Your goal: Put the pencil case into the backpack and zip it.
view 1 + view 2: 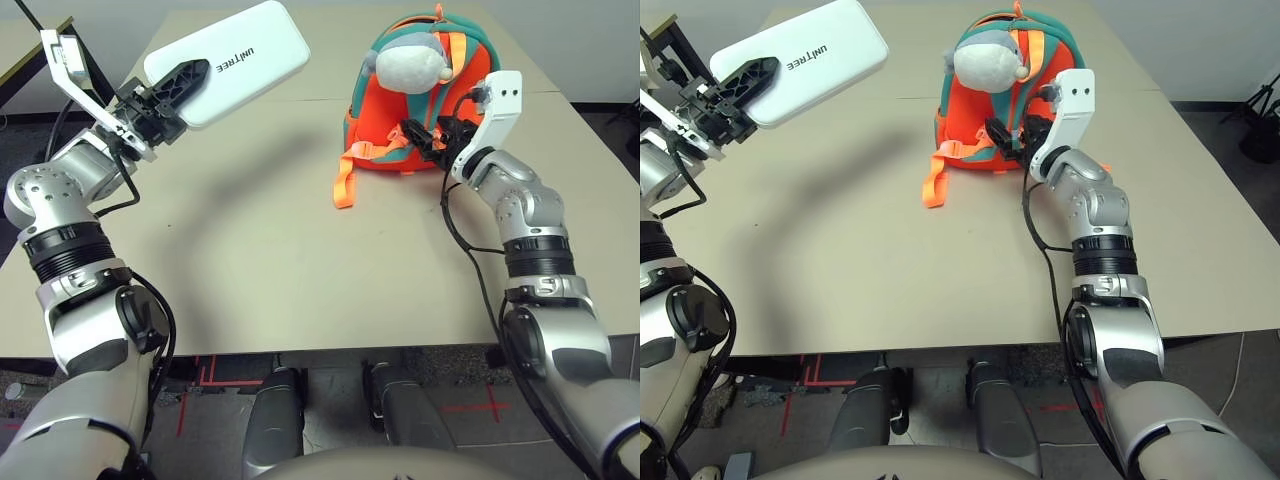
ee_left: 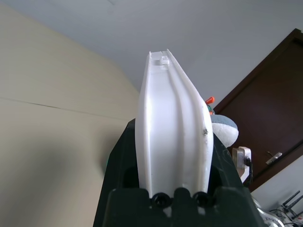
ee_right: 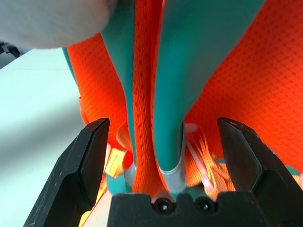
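Left gripper [image 1: 172,88] pinches the white pencil case [image 1: 232,60], lifted above the table's [image 1: 260,250] far left. Right gripper [image 1: 428,139] is spread wide, fingers flanking a teal-trimmed fold of the orange backpack [image 1: 385,130], standing slightly right of centre.

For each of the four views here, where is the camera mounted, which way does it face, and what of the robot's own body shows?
Left eye view: on the head, looking forward and down at the table; both silver forearms show.
Right eye view: the stereo twin, same scene.
Left wrist view: along the left gripper, shut on the pencil case seen edge-on.
Right wrist view: along the open right gripper, close against the backpack.
Shared: both eye views show the left gripper holding the pencil case in the air and the right gripper at the backpack.
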